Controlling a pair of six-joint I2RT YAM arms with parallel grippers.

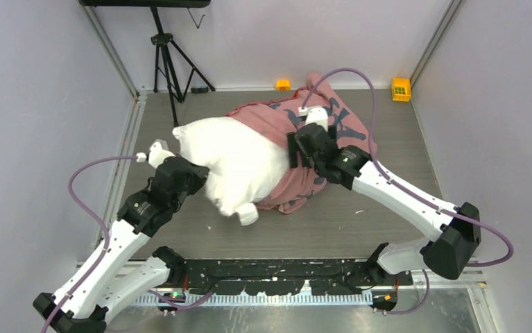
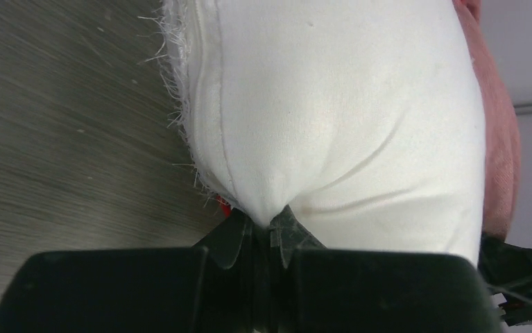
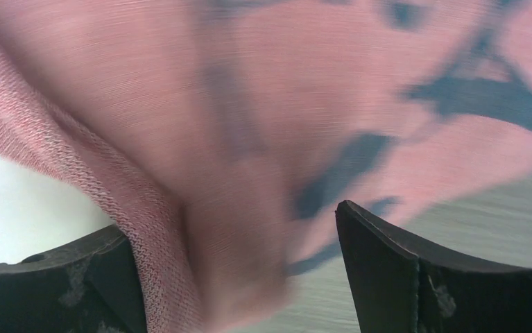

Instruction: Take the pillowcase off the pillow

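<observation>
**Pillow mostly bare, case bunched to the right**

Clamped tight in the left gripper [image 2: 261, 232]: a fold of the white pillow [image 2: 332, 104]. Spread apart around hanging pink pillowcase [image 3: 249, 125] cloth, not closed on it: the right gripper [image 3: 229, 218]. At mid table [image 1: 388, 215], pillowcase faded side out, touching the pillow's right side.

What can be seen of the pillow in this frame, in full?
The pillow is plump, plain white, of smooth woven cloth, with a frayed seam along one edge. It is held up creased above the grey table, left of centre. The left hand is shut on a pinch of its left side. Its right side touches the faded pink pillowcase; whether any of it is inside cannot be told.
</observation>
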